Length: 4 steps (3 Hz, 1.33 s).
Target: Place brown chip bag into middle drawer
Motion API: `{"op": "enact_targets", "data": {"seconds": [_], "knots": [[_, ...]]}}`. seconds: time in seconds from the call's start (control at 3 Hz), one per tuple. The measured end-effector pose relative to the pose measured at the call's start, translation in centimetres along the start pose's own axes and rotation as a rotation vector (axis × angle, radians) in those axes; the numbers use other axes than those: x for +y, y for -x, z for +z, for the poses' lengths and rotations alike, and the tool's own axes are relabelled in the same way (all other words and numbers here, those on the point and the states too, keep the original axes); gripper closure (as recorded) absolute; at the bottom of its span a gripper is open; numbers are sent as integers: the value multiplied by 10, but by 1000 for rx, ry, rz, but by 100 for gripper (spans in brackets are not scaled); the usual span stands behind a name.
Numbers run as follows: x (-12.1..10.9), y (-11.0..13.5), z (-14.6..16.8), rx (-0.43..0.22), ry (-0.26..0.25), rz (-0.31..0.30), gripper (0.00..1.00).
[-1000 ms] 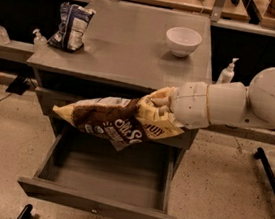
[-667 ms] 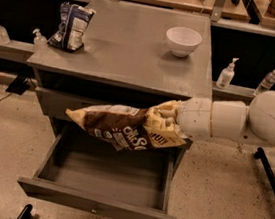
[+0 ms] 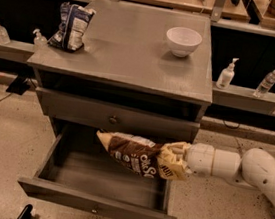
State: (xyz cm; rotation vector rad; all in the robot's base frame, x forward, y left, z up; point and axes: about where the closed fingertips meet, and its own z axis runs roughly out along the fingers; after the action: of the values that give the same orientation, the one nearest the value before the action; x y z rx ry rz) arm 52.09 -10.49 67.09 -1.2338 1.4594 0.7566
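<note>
I have the tool [image 3: 177, 159] low on the right of the grey bench [image 3: 129, 60], just below the closed drawer [image 3: 114, 116], whose small round knob sits at its centre. The tool is clamped on the pale-yellow end of the brown chip bag [image 3: 134, 155], and that crumpled end hides most of the tool from me. The white arm [image 3: 243, 168] reaches in from the right, roughly level.

The brown chip bag lies nearly horizontal, tilted a little, with its dark-brown end pointing left and its white lettering facing me. It is inside the outline of the middle drawer [image 3: 94, 206], which is pulled out toward me, and it sits over the far right part of the cavity. I cannot tell whether the bag's underside touches the drawer floor. The left and near parts of the drawer floor show bare grey wood. The drawer's plain front faces me, with a small knob at its centre.

On the bench top, a white bowl [image 3: 183, 40] stands at the far right, and a blue-and-white bag [image 3: 71, 27] stands upright near the far left edge, well apart from it. Behind the bench, small bottles line a low ledge: two on the left [image 3: 0, 32] and two on the right [image 3: 226, 74].
</note>
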Motion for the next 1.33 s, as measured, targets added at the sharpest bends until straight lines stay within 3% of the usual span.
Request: {"op": "enact_targets", "data": {"seconds": [0.33,0.67,1.0,1.33], "knots": [[2,-38,8,-7,16,64,100],[15,-71,42,-60,54,121,100],[24,-90,66,-56,71,132,100],[29,-101,80,-39,67,129,91]]}}
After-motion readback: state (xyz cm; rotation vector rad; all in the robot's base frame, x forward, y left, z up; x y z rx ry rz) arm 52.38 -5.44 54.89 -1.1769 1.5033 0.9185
